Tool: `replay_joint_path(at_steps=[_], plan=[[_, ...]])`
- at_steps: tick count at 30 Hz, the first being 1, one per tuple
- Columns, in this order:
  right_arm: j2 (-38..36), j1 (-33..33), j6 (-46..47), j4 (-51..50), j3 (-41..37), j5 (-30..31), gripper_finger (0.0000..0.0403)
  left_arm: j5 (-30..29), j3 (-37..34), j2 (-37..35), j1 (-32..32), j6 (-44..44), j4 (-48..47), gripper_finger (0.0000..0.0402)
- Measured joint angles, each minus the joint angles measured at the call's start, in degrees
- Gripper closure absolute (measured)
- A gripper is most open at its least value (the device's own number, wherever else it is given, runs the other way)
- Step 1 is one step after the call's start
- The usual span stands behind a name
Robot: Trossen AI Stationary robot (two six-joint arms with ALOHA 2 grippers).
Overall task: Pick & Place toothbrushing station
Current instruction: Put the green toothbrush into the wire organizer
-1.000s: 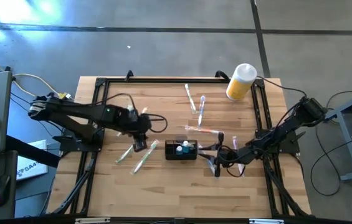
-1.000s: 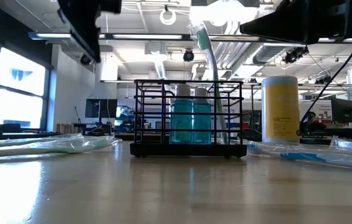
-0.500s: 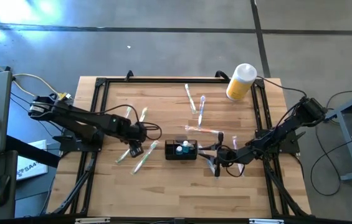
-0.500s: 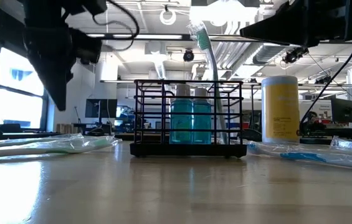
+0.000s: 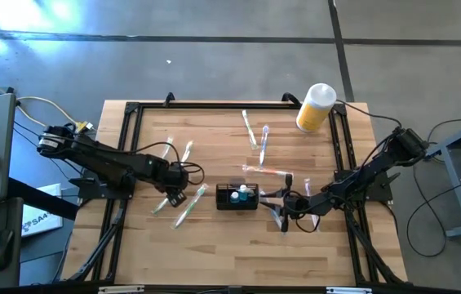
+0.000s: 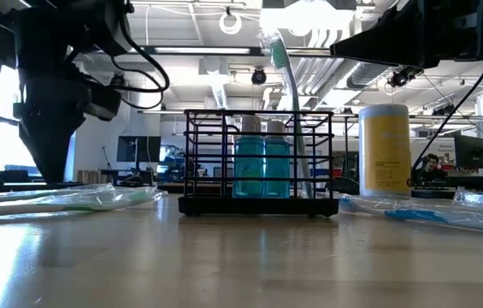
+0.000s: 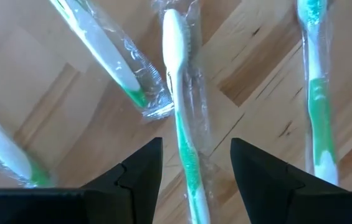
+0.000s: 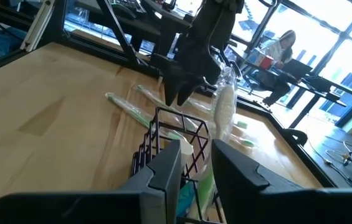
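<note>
The toothbrushing station (image 5: pixel 237 198) is a black wire caddy (image 6: pixel 258 154) at the table's middle, with two teal bottles (image 6: pixel 262 167) in it. A wrapped toothbrush (image 6: pixel 285 81) stands tilted inside it, head up. My right gripper (image 5: pixel 272 198) comes level from the table's right and is slightly open just short of this toothbrush. Left of the caddy my left gripper (image 5: pixel 175 196) points down, open. Its fingers stand on either side of a wrapped green-and-white toothbrush (image 7: pixel 177 81) that lies flat on the wood, without touching it. My right gripper (image 8: pixel 195 155) has nothing between its two fingers, coming about level from the table's right, above the caddy's top wires. A gap shows between the fingertips and the toothbrush. The toothbrush stays tilted, its lower end inside the caddy and its head (image 8: pixel 224 106) rising past the fingertips.
More wrapped toothbrushes lie beside my left gripper (image 7: pixel 107 56) (image 7: pixel 316 81) and at the far middle of the table (image 5: pixel 254 135). A yellow cylinder with a white cap (image 5: pixel 316 106) stands at the far right. Black frame rails (image 5: pixel 132 110) run along the table's edges.
My left gripper has come down over the wrapped toothbrushes left of the caddy, drifting a little toward the table's left edge and rolling its wrist. It stays open. The caddy and its toothbrush have kept still.
</note>
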Motion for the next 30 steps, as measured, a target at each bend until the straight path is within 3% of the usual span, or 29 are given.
replay_joint_path(at_steps=[24, 30], plan=[[0.00, -0.15, 1.19, -0.30, 0.00, -0.36, 0.0321, -0.22, -6.83, 1.97, -0.01, -6.20, 5.27, 0.0220], [0.00, -0.17, 1.32, -0.33, 0.00, -0.38, 0.0321, 0.00, -6.89, 2.03, 0.02, -6.20, 5.10, 0.0262]])
